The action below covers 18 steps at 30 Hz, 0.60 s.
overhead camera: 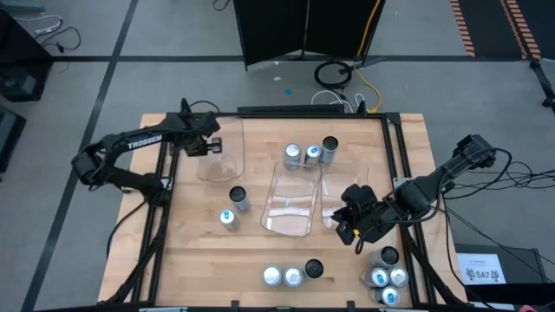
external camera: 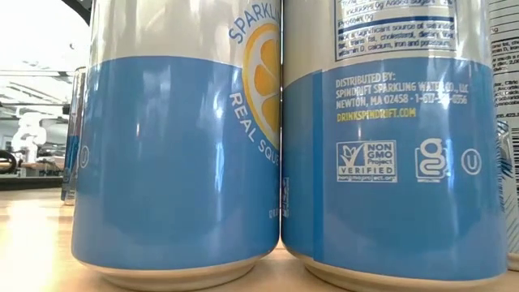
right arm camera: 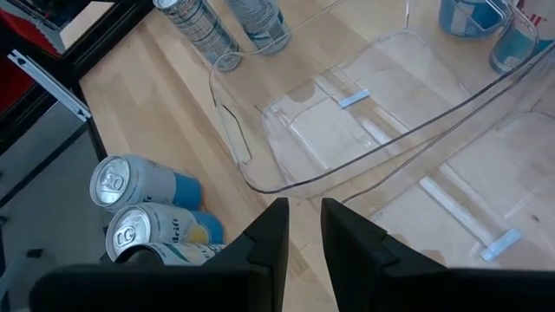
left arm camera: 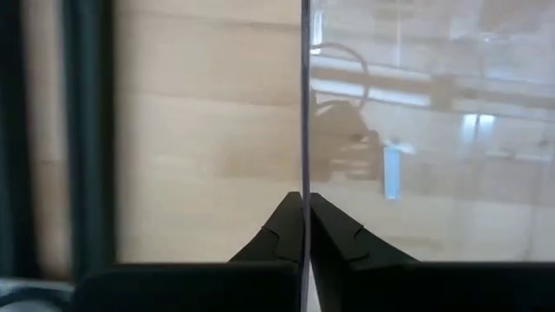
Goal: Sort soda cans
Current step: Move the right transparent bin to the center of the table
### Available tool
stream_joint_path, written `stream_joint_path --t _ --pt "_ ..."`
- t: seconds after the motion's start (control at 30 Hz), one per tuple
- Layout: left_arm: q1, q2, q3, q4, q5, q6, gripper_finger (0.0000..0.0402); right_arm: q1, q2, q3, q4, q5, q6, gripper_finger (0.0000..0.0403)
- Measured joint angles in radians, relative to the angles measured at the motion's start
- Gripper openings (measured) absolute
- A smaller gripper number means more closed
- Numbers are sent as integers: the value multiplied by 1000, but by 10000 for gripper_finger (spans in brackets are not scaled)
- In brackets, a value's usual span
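**Progress.** We judge the sort barely begun: no cans lie inside any tray; all stand loose on the bench (overhead camera: 191,260).

**Cans.**
- three at 12 o'clock (overhead camera: 310,154), beside the trays' far ends;
- two at 9 o'clock (overhead camera: 234,208);
- three at 6 o'clock (overhead camera: 293,275);
- four at 4 o'clock (overhead camera: 386,276).

**Axis.** Seen from above, nearly all show round tops, so we take their long axes as vertical, lids up. In the right wrist view two cans (right arm camera: 143,208) seem tipped; we cannot tell.

**Trays.**
- one at 10 o'clock (overhead camera: 227,160);
- two at centre (overhead camera: 290,204).

**Left hand** (overhead camera: 211,146): pressed together on the 10 o'clock tray's thin wall.

**Right hand** (overhead camera: 354,227): at 3 o'clock by the centre trays, fingers slightly parted, holding nothing.
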<state>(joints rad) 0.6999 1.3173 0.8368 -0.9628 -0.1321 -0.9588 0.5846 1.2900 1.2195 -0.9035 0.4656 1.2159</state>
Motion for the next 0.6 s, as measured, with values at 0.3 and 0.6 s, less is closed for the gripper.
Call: stream_joint_path --t 0.3,0.6 --pt "-52 68 19 81 30 -5 9 0 0 0 -17 0 -5 61" --pt "-142 121 97 65 35 -6 9 0 0 0 -31 -1 -9 61"
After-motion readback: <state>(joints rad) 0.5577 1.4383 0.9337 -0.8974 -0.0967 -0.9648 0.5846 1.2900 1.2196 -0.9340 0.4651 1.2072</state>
